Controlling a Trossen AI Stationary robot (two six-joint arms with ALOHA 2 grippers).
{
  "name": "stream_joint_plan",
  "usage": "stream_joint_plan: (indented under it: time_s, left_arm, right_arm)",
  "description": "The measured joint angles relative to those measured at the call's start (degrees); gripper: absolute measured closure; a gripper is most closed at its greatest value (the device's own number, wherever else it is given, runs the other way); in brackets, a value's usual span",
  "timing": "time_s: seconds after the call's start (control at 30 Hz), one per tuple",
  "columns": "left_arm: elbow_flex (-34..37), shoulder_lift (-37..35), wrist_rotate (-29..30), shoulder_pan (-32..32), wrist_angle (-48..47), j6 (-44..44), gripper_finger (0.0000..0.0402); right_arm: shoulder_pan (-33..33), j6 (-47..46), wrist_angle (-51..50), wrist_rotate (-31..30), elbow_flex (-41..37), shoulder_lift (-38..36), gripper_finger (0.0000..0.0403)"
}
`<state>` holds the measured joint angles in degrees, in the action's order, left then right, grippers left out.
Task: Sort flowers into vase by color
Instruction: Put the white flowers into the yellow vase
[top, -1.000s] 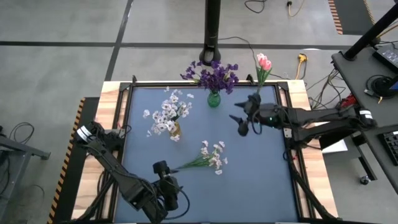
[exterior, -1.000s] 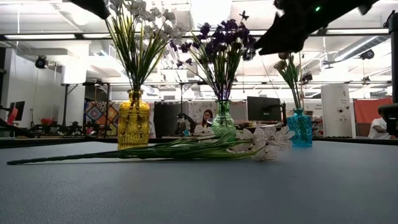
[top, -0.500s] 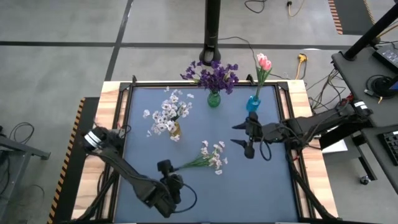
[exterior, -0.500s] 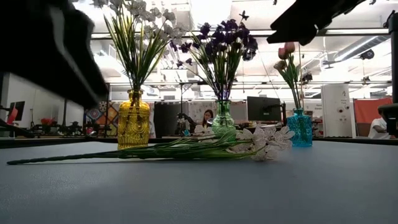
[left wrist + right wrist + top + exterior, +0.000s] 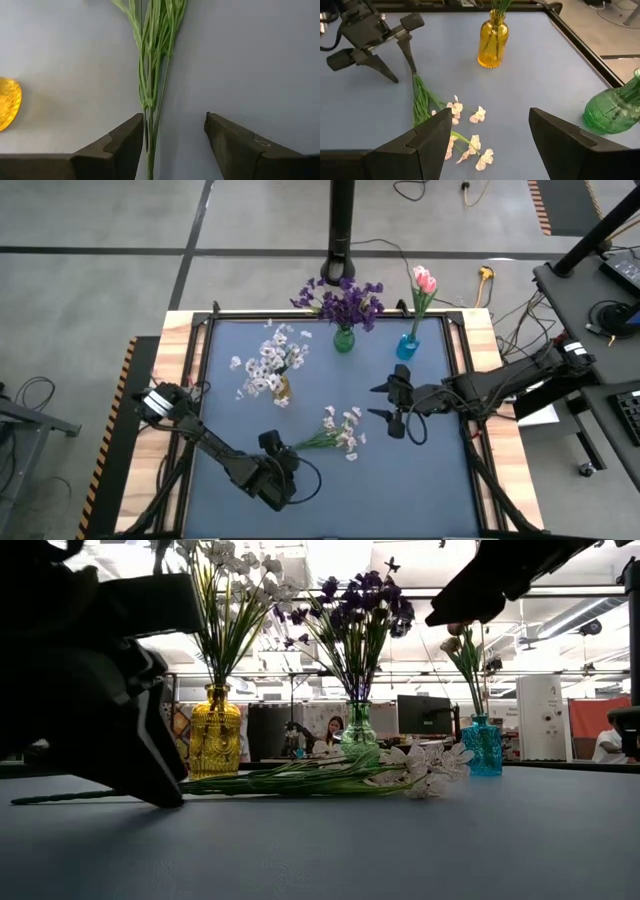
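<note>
One white spray (image 5: 335, 434) lies mid-surface; the left pincer (image 5: 270, 448) has dropped astride its stem, jaws spread but narrowing, pickup imminent; the right pincer (image 5: 389, 408) hovers spread nearby

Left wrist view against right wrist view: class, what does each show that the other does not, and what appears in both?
Only the left wrist view shows the green stems lying between the left claw's open fingers, close against one of them. Only the right wrist view shows the white blossoms, the green vase and the whole left claw from outside. Both show the stems, the yellow vase and the blue table.
</note>
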<state>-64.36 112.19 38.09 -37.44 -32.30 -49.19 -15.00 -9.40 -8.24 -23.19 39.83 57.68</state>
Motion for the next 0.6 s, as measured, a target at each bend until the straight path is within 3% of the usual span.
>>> stream_joint_plan:
  time_s: [0.37,0.6]
  left_arm:
    - [2.5,-0.4,-1.0,1.5,5.8,3.6,0.0218]
    - [2.8,-0.3,-1.8,2.1,6.3,3.6,0.0263]
  right_arm:
    - [0.0,0.0,0.4,0.0,0.0,3.5,0.0149]
    - [0.0,0.0,1.1,0.0,0.0,4.4,0.0144]
